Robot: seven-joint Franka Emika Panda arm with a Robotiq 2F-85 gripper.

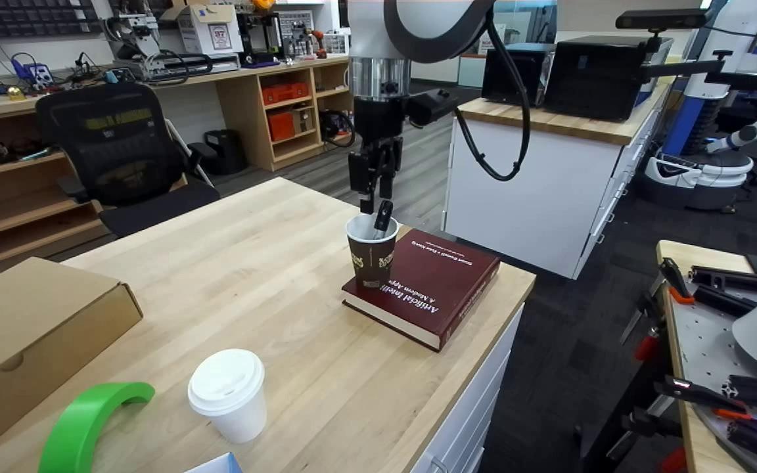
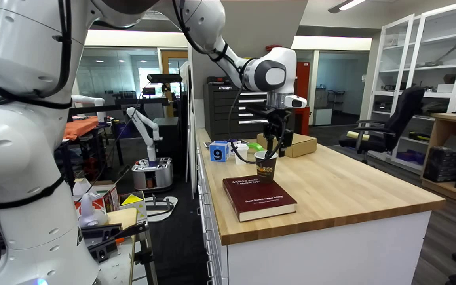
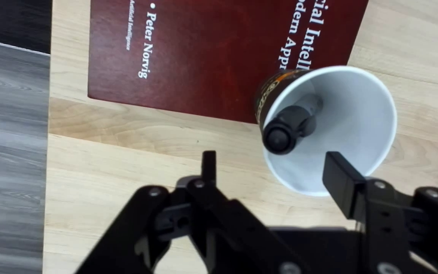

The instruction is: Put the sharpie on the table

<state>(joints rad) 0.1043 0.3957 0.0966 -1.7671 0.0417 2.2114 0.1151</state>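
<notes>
Sharpie leaning inside cup, upper end jutting out, likely handy for grasp from above. Book beneath cup, perhaps as riser; table below both. Gripper just above cup, fingers parted, holding nothing, presumably spread to straddle Sharpie.

- The slim black-and-grey marker pen leaned inside the brown paper cup, black end up, rising above the rim;
- The pale butcher-block wooden table stood level on a white base.
</notes>
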